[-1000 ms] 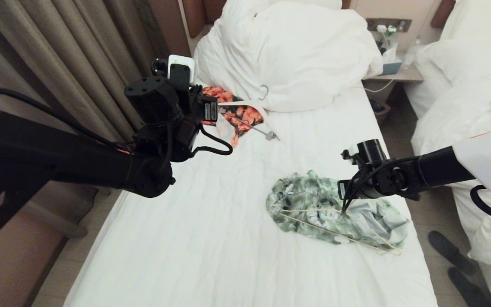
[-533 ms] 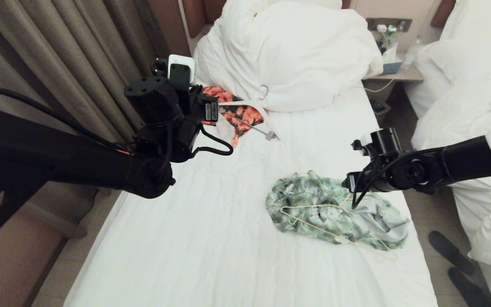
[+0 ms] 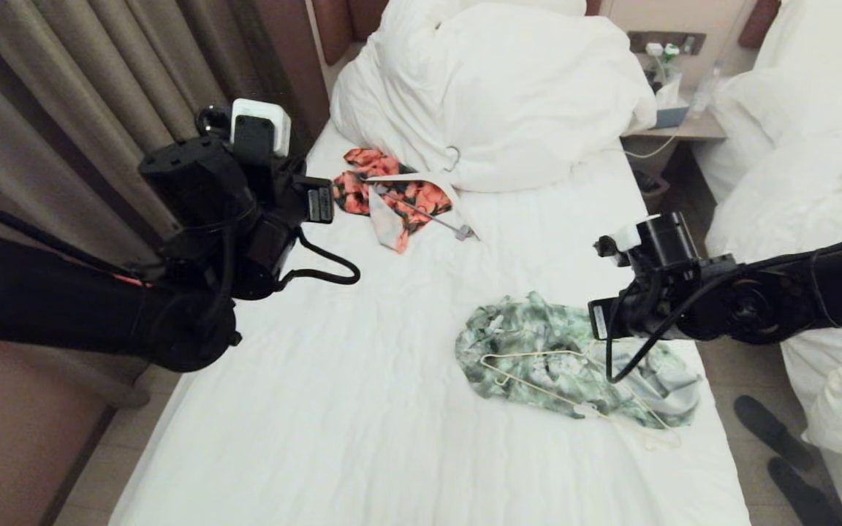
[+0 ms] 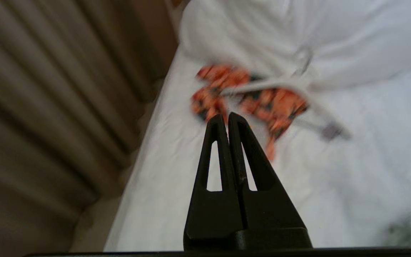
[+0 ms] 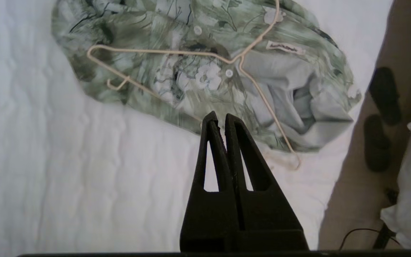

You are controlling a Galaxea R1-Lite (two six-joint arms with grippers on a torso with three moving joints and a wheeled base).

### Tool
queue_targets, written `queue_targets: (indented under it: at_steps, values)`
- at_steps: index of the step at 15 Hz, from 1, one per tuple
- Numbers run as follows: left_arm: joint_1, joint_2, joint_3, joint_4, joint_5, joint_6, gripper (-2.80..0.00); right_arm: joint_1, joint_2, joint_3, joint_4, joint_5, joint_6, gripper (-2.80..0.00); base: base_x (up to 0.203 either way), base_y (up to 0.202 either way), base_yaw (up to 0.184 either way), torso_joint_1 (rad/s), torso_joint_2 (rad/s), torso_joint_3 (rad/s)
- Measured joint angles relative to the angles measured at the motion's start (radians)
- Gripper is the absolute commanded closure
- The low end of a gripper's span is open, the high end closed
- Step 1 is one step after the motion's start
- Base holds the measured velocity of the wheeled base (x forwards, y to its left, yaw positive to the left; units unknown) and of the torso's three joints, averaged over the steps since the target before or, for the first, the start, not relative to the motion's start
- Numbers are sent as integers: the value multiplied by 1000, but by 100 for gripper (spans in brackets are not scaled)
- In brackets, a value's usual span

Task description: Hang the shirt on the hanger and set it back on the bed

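Shirt (image 3: 574, 361) in green and white print lies crumpled on the white sheet of the bed (image 3: 362, 409), just below and slightly ahead of the right gripper (image 5: 219, 119), near the bed's edge on that arm's side. It is not threaded on the hanger (image 3: 538, 372): the thin cream wire frame rests flat on top of the cloth, its long bar running diagonally across the fabric, one end poking past the shirt's hem onto the bare sheet. In the right wrist view the hanger's hook (image 5: 118, 84) curls over the shirt's border, and two white buttons and a small label show among the folds.

Right gripper hangs above the shirt with its two black fingers pressed together, holding nothing and apart from both cloth and wire. Left gripper (image 4: 227, 119) is likewise closed and empty, raised over the far side of the bed beside the curtain (image 3: 85, 95). Ahead of it lie an orange-and-black floral garment (image 3: 388, 193) and a thicker white hanger (image 3: 428, 190) resting across that garment, both against the bunched white duvet (image 3: 509, 88). Beyond the right gripper, a pair of dark slippers (image 3: 779, 446) sits on the floor between this bed and the neighbouring one.
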Motion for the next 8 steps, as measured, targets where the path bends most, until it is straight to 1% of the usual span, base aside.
queue_targets:
  at_steps: [1, 4, 6, 8]
  values:
    - [14, -19, 60, 0, -2, -13, 0, 12, -44, 45, -1, -18, 0, 0, 0, 0, 0, 0, 0, 0]
    - [61, -107, 253, -27, -17, -101, 0, 30, -223, 196, -5, -60, 1, 0, 0, 0, 0, 0, 0, 0]
    - [113, -200, 364, -43, -19, -124, 0, 38, -373, 290, -5, -70, 1, 0, 0, 0, 0, 0, 0, 0]
    - [188, -308, 472, -50, -17, -135, 0, 44, -533, 381, -3, -76, 0, 0, 0, 0, 0, 0, 0, 0]
